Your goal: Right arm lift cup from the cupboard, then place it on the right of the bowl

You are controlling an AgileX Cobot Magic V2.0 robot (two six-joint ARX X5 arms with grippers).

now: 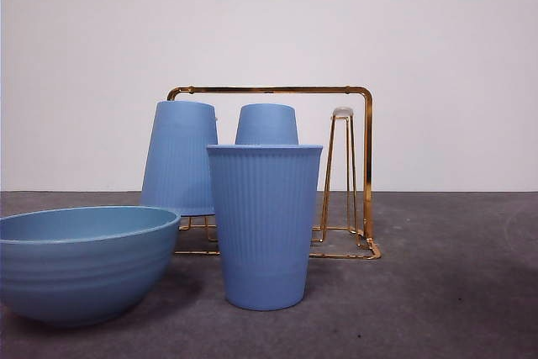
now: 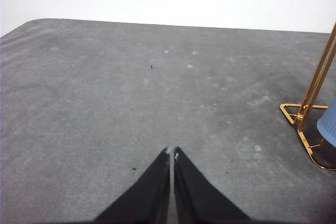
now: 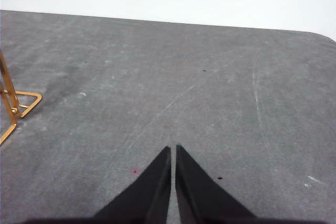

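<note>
Cup [image 1: 264, 224] upright on the table beside the bowl [image 1: 84, 260]; both grippers clenched, empty.
Bowl near the front edge, cup just right of it, cupboard [image 1: 357, 174] behind with two inverted tumblers. Any return by the right gripper [image 3: 172, 147] could tip the tall cup. Left gripper [image 2: 171, 151] waits. Cup hides the rack's middle.

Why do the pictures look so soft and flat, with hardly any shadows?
Front view: even light, faint shadows under the bowl and upright cup, glints on the gold rack. Left wrist view: table edge bends at the rounded corner. Right wrist view: grainy, gently lit.
</note>
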